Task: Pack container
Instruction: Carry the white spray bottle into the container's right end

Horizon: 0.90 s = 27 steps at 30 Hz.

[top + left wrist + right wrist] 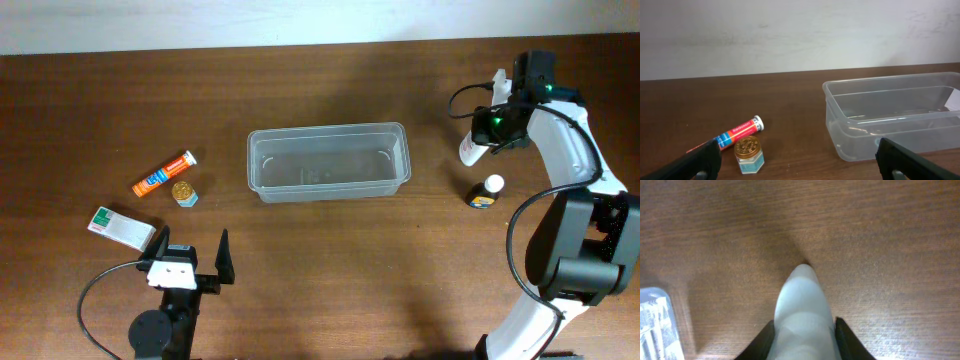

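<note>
One container (328, 162) — upright, long axis left–right

So the container (328, 130) is a clear, slightly milky plastic tub, rectangular with rounded corners and a lip running all round the top. It sits upright with its open side up, flat on the dark wooden table (300, 260), about mid-table with its long sides running left to right from overhead. I can see the wood grain straight through its floor. From my left wrist view the tub (875, 135) fills the right side, near corner toward me, far end cut off.
</note>
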Each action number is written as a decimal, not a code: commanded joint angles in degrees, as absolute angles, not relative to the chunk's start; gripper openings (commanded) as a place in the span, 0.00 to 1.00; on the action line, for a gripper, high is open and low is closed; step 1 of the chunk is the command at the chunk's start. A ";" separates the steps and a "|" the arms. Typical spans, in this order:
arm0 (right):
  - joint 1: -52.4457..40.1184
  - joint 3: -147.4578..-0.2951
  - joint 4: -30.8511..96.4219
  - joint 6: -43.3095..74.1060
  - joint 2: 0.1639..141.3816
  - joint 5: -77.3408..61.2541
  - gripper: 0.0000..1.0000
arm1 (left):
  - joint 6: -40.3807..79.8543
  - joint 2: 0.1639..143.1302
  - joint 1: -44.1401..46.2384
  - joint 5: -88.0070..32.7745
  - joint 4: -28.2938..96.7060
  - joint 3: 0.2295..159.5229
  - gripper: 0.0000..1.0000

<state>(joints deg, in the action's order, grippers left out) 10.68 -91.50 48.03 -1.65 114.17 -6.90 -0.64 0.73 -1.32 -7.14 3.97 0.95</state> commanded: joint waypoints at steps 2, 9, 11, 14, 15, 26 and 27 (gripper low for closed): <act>10.90 -92.44 47.72 -1.50 114.72 -6.98 0.18 | -1.74 0.36 -1.67 -7.92 3.86 0.49 0.99; 10.90 -93.34 48.27 -1.50 114.21 -7.46 0.15 | -1.74 0.36 -1.67 -7.94 3.86 0.49 1.00; 10.90 -94.87 49.58 -1.50 113.62 -8.29 0.15 | -1.74 0.36 -1.67 -7.94 3.86 0.49 0.99; 10.87 -99.72 53.71 -1.50 112.60 -10.96 0.15 | -1.74 0.36 -1.67 -7.94 3.86 0.49 0.99; 10.83 -101.51 55.37 -1.50 112.36 -11.79 0.15 | -1.74 0.36 -1.67 -7.92 3.86 0.49 0.99; 3.66 -124.38 76.90 -1.50 111.50 -13.58 0.16 | -1.74 0.34 -1.67 -7.94 3.86 0.49 0.99; 2.39 -125.67 78.06 -1.48 111.48 -13.58 0.15 | -1.74 0.36 -1.67 -7.92 3.86 0.49 0.99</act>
<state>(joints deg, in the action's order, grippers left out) 6.39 -120.77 76.14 -1.54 114.04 -11.77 -0.67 0.73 -1.32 -7.14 3.97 0.95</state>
